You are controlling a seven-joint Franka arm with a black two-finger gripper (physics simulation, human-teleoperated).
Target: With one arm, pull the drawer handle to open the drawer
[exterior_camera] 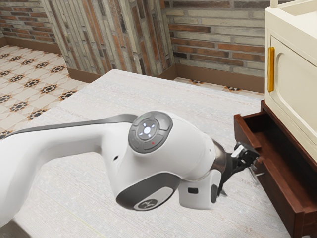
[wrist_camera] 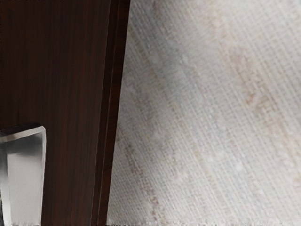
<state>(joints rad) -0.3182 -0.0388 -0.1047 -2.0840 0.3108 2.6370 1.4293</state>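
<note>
Brown drawer [exterior_camera: 278, 192]: one, open, near corner cut off.
Silver handle [wrist_camera: 24, 176]: one, partly out of frame.
Hand [exterior_camera: 246, 154]: one, at drawer front; grip cannot be determined.

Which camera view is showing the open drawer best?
The exterior view: the drawer stands open there, with its front and inside in sight. The wrist view gives a close piece of its dark front, with part of the metal handle.

cabinet [exterior_camera: 287, 101] on base [exterior_camera: 264, 106] | drawer [exterior_camera: 279, 191] jutting from base | handle [wrist_camera: 24, 181] on drawer front
</note>
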